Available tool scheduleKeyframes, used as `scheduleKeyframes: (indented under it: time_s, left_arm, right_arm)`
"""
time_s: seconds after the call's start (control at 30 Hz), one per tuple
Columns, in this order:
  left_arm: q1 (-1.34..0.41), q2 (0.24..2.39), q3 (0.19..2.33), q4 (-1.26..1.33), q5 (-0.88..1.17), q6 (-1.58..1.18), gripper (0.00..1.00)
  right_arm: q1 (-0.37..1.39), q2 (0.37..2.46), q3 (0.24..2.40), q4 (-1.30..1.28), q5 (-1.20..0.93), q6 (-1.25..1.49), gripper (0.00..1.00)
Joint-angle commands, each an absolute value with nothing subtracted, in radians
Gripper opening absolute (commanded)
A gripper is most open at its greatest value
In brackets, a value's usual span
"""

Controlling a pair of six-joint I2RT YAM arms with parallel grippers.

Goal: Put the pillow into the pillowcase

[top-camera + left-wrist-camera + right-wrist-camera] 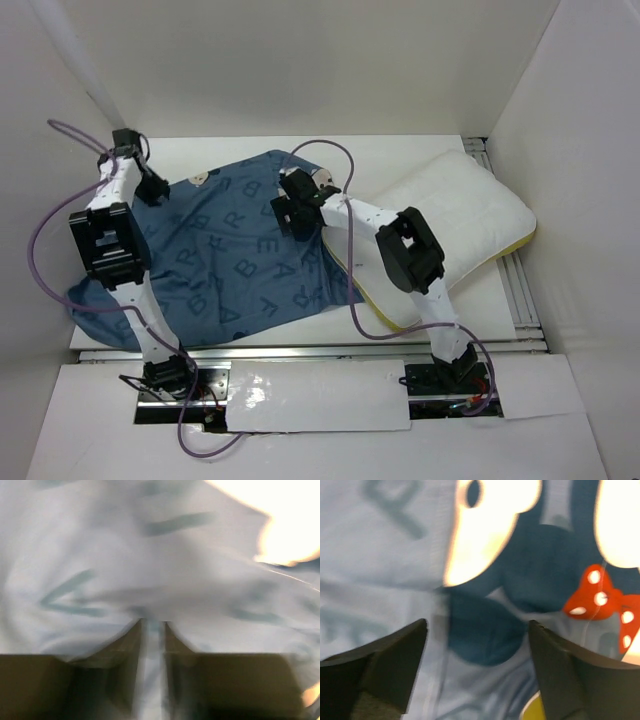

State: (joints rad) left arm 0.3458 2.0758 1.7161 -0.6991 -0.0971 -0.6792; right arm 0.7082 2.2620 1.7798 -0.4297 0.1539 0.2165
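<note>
Top external | pillow (460,210) x1 | pillowcase (230,275) x1 | L gripper (157,193), R gripper (284,218): x2

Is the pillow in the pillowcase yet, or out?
Out, nearly all of it: the pillow lies bare to the right of the pillowcase. Its left edge meets the fabric; whether that edge is tucked in, cannot tell.

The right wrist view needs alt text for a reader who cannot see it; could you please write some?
Two dark fingers stand wide apart at the bottom of the frame, gripping nothing, close above a dusty-blue pillowcase. The cloth is printed with darker letters, pale cartoon face shapes and a red polka-dot bow at the right.
</note>
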Motion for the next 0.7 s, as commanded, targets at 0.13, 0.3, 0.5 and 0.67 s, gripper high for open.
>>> scheduleKeyframes:
  time_s: [0.13, 0.3, 0.5, 0.67]
  left_arm:
    - [0.109, 2.031, 1.979, -0.775, -0.127, -0.563, 0.68]
    - [-0.04, 1.99, 1.918, -0.784, -0.126, -0.552, 0.7]
    - [-0.216, 1.93, 1.754, -0.749, -0.103, -0.571, 0.68]
    - [-0.307, 1.921, 1.683, -0.738, -0.115, -0.595, 0.67]
  right_arm:
    - [0.75, 1.981, 1.789, -0.451, 0.149, 0.201, 1.0]
    - [0.761, 1.794, 1.652, -0.526, 0.231, 0.247, 1.0]
    - [0.788, 1.542, 1.386, -0.787, 0.342, 0.333, 1.0]
    - [0.778, 1.367, 1.172, -0.812, 0.321, 0.353, 1.0]
